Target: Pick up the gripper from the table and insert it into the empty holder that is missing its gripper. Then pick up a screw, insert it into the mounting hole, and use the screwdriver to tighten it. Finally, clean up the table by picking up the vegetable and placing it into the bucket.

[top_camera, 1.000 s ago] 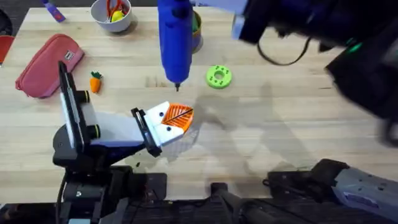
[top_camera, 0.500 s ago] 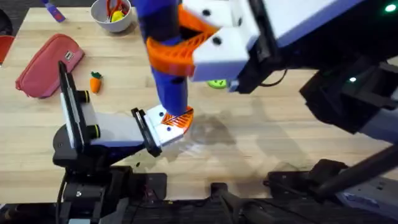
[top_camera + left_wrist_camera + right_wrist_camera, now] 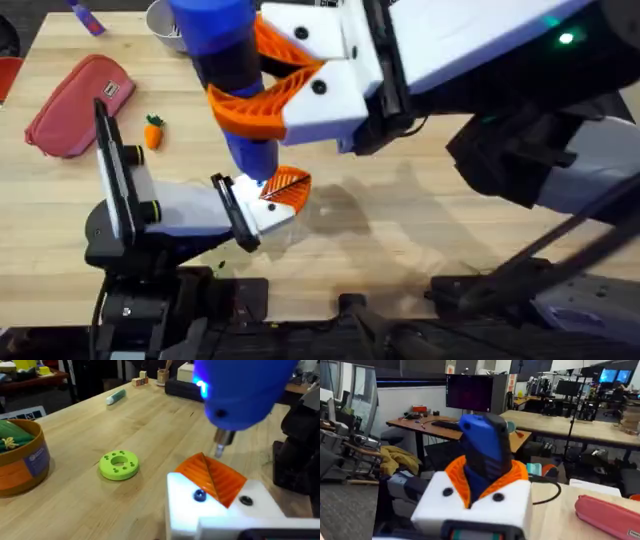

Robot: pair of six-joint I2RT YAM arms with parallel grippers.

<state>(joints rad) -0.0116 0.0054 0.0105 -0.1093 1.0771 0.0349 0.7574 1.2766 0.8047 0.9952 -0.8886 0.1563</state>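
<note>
Right gripper (image 3: 262,85) clamps the screwdriver (image 3: 228,70) upright over the holder (image 3: 262,205); left gripper state unclear; bare tabletop (image 3: 440,200) beside

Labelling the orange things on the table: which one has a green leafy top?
The vegetable, the tiny toy carrot beside the pink pouch. The ribbed orange gripper under the screwdriver has no green.

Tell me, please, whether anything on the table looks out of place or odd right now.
Only the toy carrot: it lies loose on the wood beside the pink pouch, not yet in the bucket. The right end effector holds the blue screwdriver with its bit down at the orange finger on the mount, as expected.
</note>
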